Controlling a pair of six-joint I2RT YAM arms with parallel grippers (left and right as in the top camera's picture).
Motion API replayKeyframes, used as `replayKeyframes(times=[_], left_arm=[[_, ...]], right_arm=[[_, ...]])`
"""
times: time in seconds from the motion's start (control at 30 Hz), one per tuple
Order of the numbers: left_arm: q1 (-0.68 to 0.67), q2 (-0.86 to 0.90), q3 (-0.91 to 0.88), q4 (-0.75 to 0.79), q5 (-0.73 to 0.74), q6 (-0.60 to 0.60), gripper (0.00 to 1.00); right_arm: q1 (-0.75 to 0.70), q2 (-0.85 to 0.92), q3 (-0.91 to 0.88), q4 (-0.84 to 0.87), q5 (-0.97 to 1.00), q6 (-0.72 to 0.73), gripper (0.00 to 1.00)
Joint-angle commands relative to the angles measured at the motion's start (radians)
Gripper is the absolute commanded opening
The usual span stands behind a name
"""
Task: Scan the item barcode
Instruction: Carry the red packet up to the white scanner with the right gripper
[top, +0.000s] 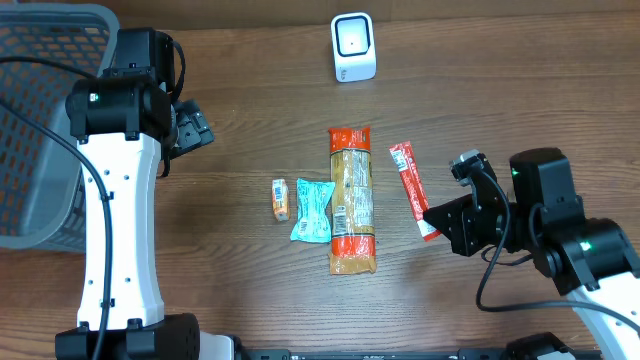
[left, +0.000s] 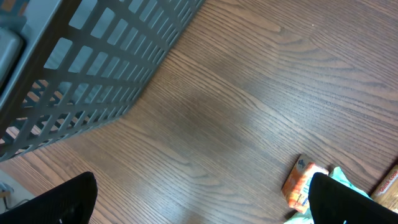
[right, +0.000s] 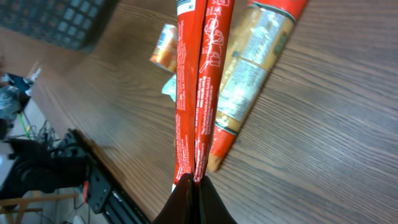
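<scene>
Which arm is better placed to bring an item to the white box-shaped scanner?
Right. The right claw is shut on the end of the long red stick packet; the left claw hangs open and empty beside the grey plastic basket.

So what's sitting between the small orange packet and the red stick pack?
Two things, seen in the overhead view: a teal packet right beside the small orange packet, then a long orange bag next to the red stick pack.
</scene>
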Motion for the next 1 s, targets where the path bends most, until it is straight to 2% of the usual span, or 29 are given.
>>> replayKeyframes(times=[0.0, 0.27, 0.73, 0.97], left_arm=[[0.003, 0.008, 0.005, -0.002, -0.012, 0.018, 1.0], [0.003, 0.008, 0.005, -0.002, -0.012, 0.018, 1.0], [0.003, 0.008, 0.005, -0.002, -0.012, 0.018, 1.0], [0.003, 0.008, 0.005, -0.002, -0.012, 0.018, 1.0]], right_arm=[[-0.001, -0.027, 0.03, 0.006, -0.09, -0.032, 0.04], [-0.001, -0.026, 0.063, 0.006, -0.141, 0.013, 0.04], [-0.001, 0.029, 0.063, -0.033, 0.18, 0.012, 0.04], [-0.001, 0.155, 0.115, -0.033, 0.248, 0.013, 0.04]])
